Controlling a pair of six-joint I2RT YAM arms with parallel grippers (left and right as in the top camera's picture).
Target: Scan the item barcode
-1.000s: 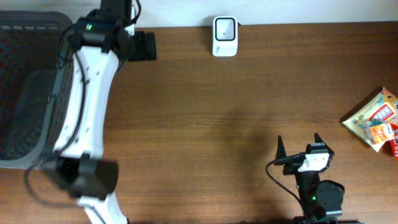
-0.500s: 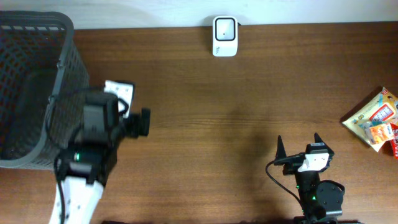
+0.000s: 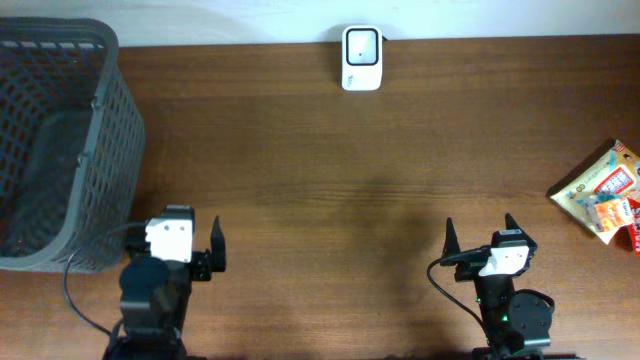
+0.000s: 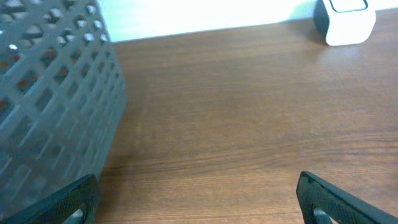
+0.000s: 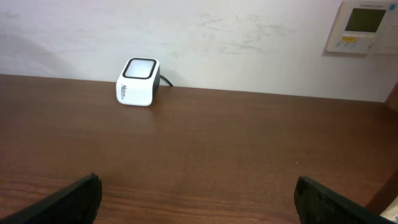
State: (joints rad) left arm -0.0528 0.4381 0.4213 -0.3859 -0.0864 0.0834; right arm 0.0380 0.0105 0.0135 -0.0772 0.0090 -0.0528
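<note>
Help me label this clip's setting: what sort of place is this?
Probably a mock shop checkout on a wooden table: white barcode scanner, grey mesh basket, snack packets.

My left arm (image 3: 152, 300) has pulled back from its reach over the basket (image 3: 105, 110) at far left. It now sits folded at the near left edge of the surface (image 3: 330, 220), with the left end effector (image 3: 175, 235) just beside the basket's near right corner. The basket is uncovered again.
</note>
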